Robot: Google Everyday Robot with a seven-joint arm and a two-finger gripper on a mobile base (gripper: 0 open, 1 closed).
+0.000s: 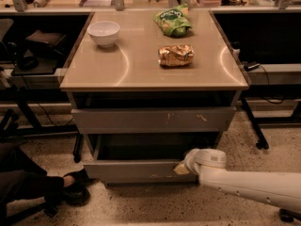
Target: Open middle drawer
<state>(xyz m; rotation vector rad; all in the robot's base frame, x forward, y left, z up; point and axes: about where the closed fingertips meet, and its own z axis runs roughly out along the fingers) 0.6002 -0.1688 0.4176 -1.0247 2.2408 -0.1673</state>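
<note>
The middle drawer (131,171) is the lower grey front with a plain face. It stands pulled out toward me, with its dark inside showing behind the front. My gripper (181,168) is at the top edge of this front, near its right end. My white arm (244,185) reaches in from the lower right. Above it is the larger grey front with pale scratch marks (150,120). A dark gap shows in the shadow under the top.
On the cabinet top (141,69) are a white bowl (104,33), a green snack bag (173,21) and a brown snack bag (176,55). A person's dark shoe (73,188) rests on the floor at the cabinet's left. Desk legs (254,126) stand to the right.
</note>
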